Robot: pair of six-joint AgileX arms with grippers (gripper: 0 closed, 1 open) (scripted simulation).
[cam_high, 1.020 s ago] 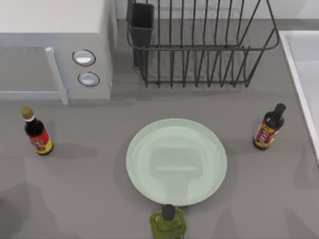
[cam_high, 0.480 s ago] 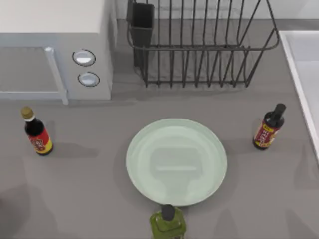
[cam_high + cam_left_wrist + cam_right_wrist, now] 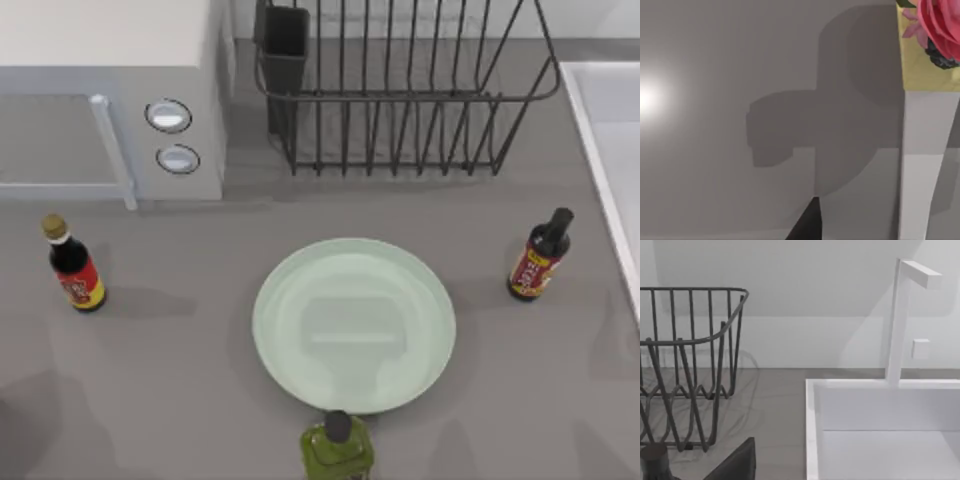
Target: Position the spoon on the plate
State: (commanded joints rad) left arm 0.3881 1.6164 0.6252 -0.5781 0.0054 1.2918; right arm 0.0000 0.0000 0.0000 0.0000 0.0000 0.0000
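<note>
The plate (image 3: 354,325) lies flat at the middle of the grey bench (image 3: 150,390). It is round and pale mint green, its glossy face turned up, and being a circle it has no long axis and points no way in particular. A green bottle (image 3: 338,450) stands at the plate's near rim, just beside it or touching; I cannot tell which. A dark bottle with a red label and tan cap (image 3: 73,265) stands upright well to the left of the plate. A second dark bottle with a red label (image 3: 538,258) stands to the plate's right, apart from the rim. Behind the plate are a pale microwave (image 3: 110,100) at the back left, with two round knobs, and a dark wire dish rack (image 3: 400,90) at the back centre. A white sink (image 3: 612,150) runs along the right edge. In the right wrist view the rack (image 3: 690,365) stands beside the sink basin (image 3: 880,440), with a square white tap (image 3: 897,325) against a plain pale wall. A dark sliver of the right claw (image 3: 737,462) sits at the frame's edge. The left wrist view looks onto bare grey surface carrying a broad shadow, with a pink flower (image 3: 940,25) on a yellow panel at one corner, and a dark tip of the left claw (image 3: 807,225). Whether either claw is open or closed cannot be told.
</note>
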